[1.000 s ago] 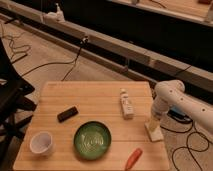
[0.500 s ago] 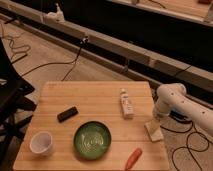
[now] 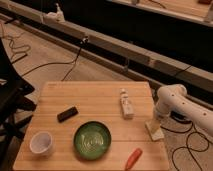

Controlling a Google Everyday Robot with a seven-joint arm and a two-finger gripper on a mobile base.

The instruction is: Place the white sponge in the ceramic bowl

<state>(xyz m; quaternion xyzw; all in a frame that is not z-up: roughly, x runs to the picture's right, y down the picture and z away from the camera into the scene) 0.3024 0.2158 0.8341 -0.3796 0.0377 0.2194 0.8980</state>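
Observation:
The white sponge (image 3: 154,129) lies flat at the right edge of the wooden table (image 3: 95,97). The glossy green ceramic bowl (image 3: 92,140) sits near the front middle of the table, well to the left of the sponge. My white arm reaches in from the right and bends down. Its gripper (image 3: 155,121) is right over the sponge, at or just above its top. The gripper's tip merges with the sponge in this view.
A white tube-shaped bottle (image 3: 126,104) lies between bowl and sponge, further back. An orange object (image 3: 133,158) lies at the front edge, right of the bowl. A small white cup (image 3: 41,143) stands front left. A black block (image 3: 67,114) lies left of centre. Cables run across the floor behind.
The arm's elbow has shifted slightly to the right. The sponge, the bowl and the other objects have stayed where they were.

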